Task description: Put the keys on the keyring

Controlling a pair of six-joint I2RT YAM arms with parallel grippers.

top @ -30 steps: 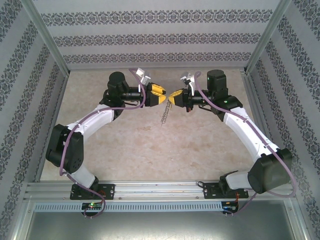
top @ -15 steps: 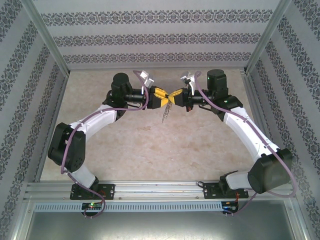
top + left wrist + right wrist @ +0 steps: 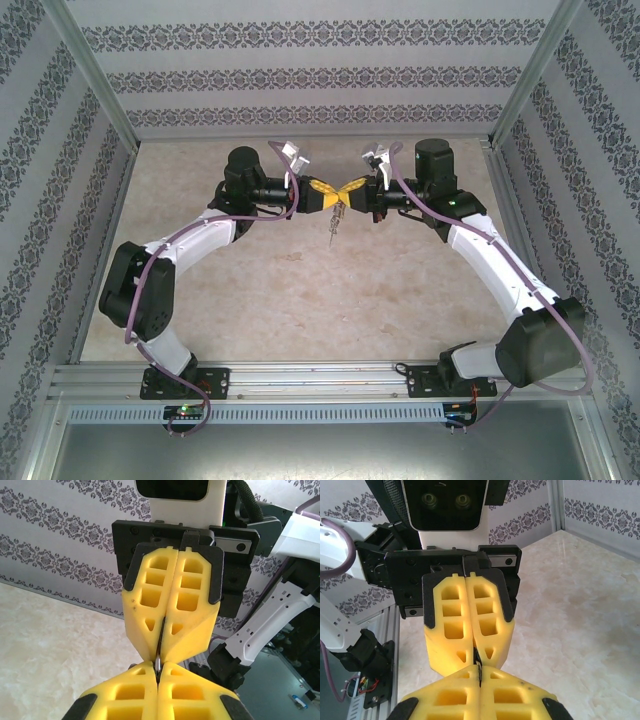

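At upper centre, the left gripper (image 3: 331,193) and right gripper (image 3: 346,188) were shut tip-to-tip on the dark grey oval metal keyring (image 3: 158,656). Unequal pulling could slip it free.

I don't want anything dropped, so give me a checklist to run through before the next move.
1. Left gripper shut on the keyring: ok.
2. Right gripper shut on the same thin metal edge: ok.
3. Both grippers meeting tip to tip above the table: ok.
4. Chain fringe hanging below the tips: ok.
5. Key threaded onto the keyring: cannot tell.
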